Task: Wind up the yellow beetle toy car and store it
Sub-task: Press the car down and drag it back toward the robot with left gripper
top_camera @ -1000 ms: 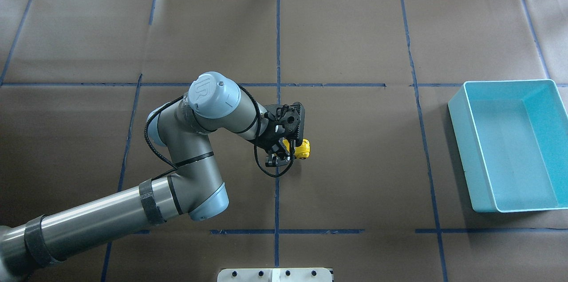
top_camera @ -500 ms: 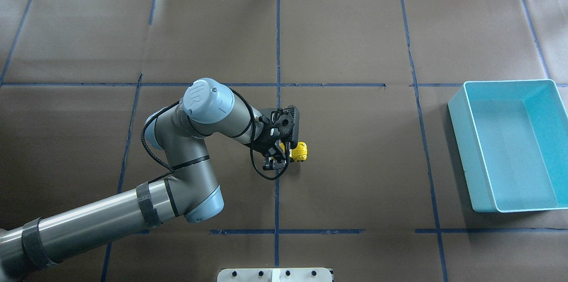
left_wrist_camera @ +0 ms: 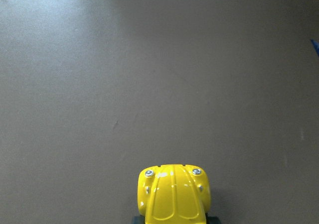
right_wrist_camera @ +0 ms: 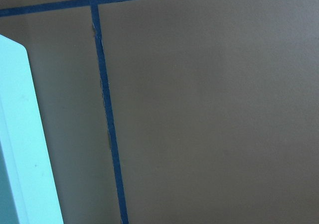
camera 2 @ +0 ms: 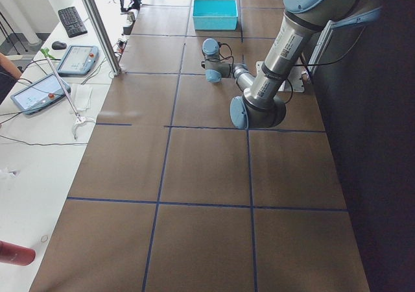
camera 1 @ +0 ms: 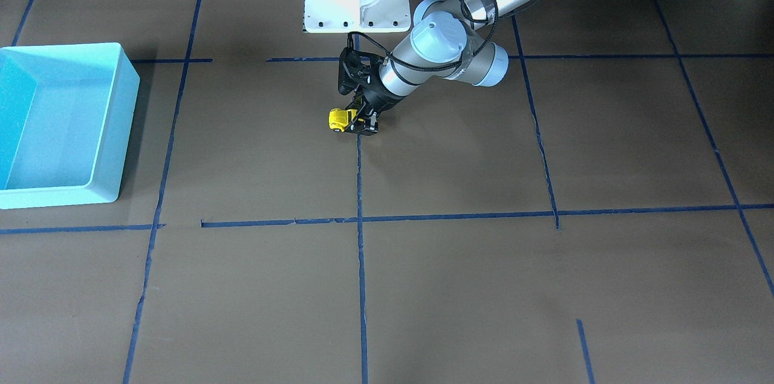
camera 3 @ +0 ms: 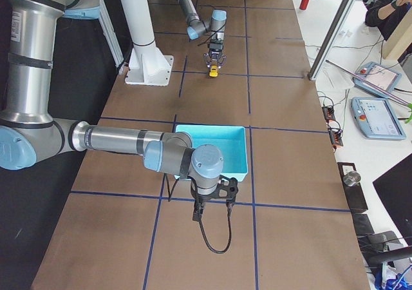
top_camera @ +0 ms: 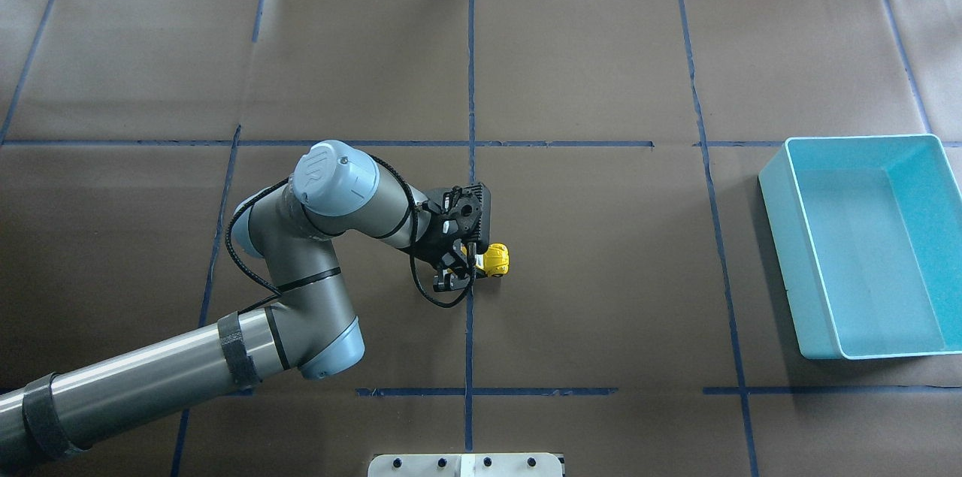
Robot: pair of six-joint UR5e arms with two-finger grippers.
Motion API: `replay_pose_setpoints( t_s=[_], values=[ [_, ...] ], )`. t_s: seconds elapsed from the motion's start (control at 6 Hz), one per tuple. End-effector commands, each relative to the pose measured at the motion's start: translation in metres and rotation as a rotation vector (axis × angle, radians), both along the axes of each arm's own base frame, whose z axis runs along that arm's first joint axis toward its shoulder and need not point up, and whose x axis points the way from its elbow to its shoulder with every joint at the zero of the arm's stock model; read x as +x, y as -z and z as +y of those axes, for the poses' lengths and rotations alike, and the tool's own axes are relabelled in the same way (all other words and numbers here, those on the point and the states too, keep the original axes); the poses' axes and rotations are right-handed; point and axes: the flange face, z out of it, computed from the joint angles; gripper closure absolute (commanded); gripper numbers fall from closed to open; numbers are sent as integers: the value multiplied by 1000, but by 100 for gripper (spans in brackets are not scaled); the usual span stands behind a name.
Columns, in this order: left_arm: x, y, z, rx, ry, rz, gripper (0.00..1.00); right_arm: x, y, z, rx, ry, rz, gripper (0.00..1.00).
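Pose: left arm (top_camera: 301, 274) elbow-bent | left gripper (top_camera: 473, 267) low, clamping yellow beetle toy car (top_camera: 496, 260)

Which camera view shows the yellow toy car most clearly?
The left wrist-mounted view: the yellow beetle toy car is close and sharp, though cut off below. Overhead and front-facing views show it small, partly hidden by the left gripper; exterior right, a speck; exterior left, nothing.
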Motion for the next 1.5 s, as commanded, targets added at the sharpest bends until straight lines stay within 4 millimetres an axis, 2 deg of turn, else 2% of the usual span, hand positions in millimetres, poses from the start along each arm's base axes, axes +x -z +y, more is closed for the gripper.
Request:
replay_pose_setpoints(
  t_s=[0.0, 0.33, 0.67, 1.33],
  values=[
    [-11, -19, 4, -17, 6, 18, 100, 0, 0, 0, 0, 0, 0, 0],
    [-25, -31, 6, -14, 14, 27, 100, 0, 0, 0, 0, 0, 0, 0],
    [-39, -52, 10, -9, 18, 36, 100, 0, -1, 0, -2, 0, 0, 0],
    [-55, -76, 11, -10, 29, 34, 100, 0, 0, -1, 0, 0, 0, 0]
  ],
)
